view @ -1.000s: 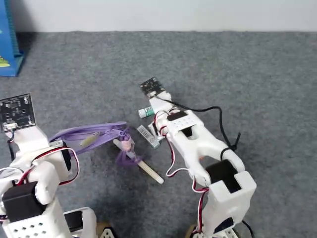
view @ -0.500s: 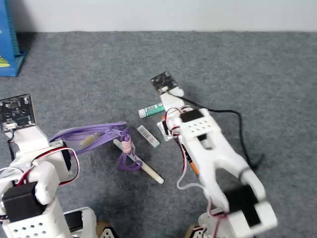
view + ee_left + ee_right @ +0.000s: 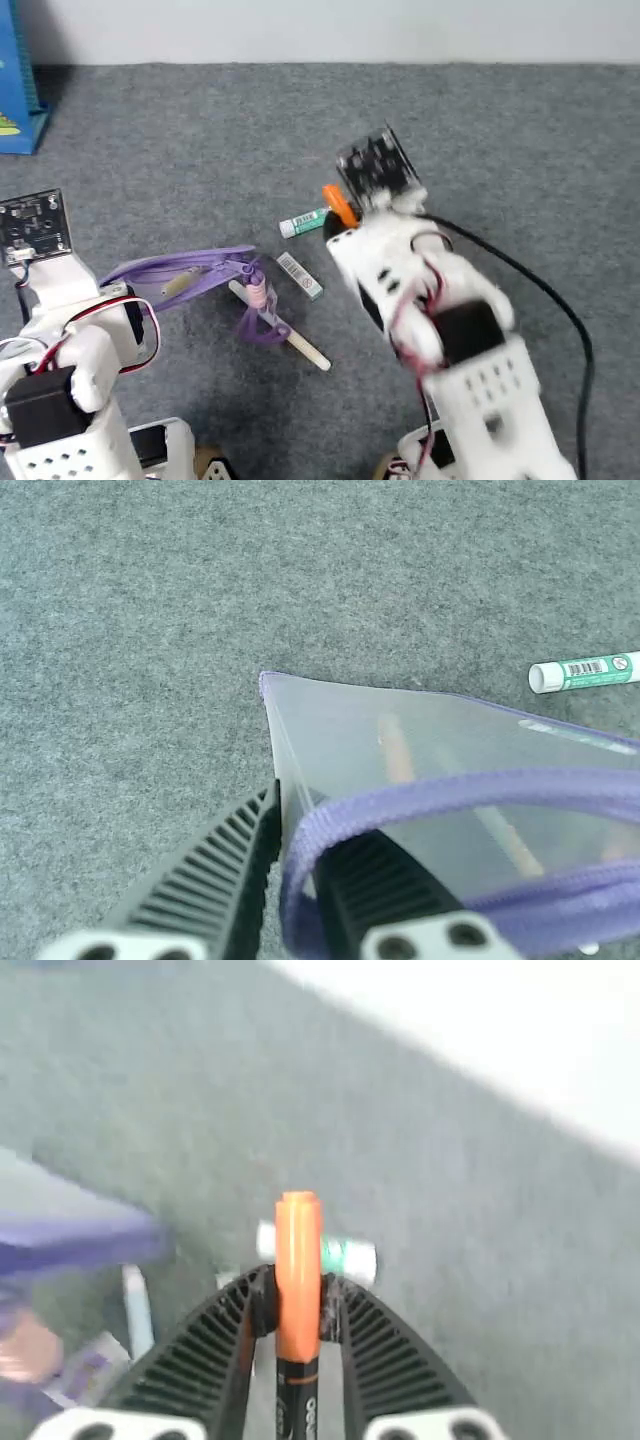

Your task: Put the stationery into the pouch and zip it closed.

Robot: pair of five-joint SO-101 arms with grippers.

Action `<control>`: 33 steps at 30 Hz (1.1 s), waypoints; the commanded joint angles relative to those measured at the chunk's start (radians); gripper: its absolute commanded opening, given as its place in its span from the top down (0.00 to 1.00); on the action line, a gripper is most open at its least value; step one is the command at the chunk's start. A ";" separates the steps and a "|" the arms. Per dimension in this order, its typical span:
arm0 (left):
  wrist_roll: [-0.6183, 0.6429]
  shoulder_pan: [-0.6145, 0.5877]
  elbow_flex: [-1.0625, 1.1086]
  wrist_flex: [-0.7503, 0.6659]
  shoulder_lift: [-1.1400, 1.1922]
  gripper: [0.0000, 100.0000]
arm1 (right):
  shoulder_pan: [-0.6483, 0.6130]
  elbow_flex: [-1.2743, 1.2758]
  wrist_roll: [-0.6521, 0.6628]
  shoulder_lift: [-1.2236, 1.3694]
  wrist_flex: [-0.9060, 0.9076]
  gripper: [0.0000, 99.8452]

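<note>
A clear pouch with purple trim [image 3: 185, 273] is held up off the grey carpet by my left gripper [image 3: 300, 865], which is shut on its edge [image 3: 330, 810]; a pencil-like stick shows inside. My right gripper [image 3: 297, 1295] is shut on an orange marker [image 3: 297, 1270], raised above the carpet right of the pouch; the orange marker's tip [image 3: 340, 206] sticks out of the arm in the high view. On the carpet lie a green-and-white tube [image 3: 304, 222], a small white labelled eraser [image 3: 299, 275] and a cream stick [image 3: 290, 338] by the pouch mouth.
A blue box [image 3: 16, 95] stands at the far left edge. A white wall [image 3: 330, 30] borders the carpet at the back. A black cable [image 3: 540, 290] trails from the right arm across the carpet on the right.
The right arm has lifted and pulled back from the carpet with the orange marker in its gripper. The left arm and pouch have stayed put.
</note>
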 commanded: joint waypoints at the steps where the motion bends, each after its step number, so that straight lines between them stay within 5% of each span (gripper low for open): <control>1: 0.008 -0.006 -0.008 0.005 0.006 0.99 | -0.093 -0.009 0.002 -0.130 0.004 0.99; 10: 0.008 -0.006 -0.008 0.005 0.006 0.99 | -0.320 -0.011 0.000 -0.278 -0.050 0.99; 19: 0.008 -0.003 -0.008 0.005 0.006 0.99 | -0.470 -0.009 -0.002 -0.288 -0.369 0.99; 26: 0.008 -0.003 -0.008 0.006 0.006 0.99 | -0.490 -0.009 -0.086 -0.216 -0.670 0.99; 33: 0.008 -0.003 -0.008 0.006 0.011 0.99 | -0.484 -0.008 -0.222 -0.119 -0.776 0.99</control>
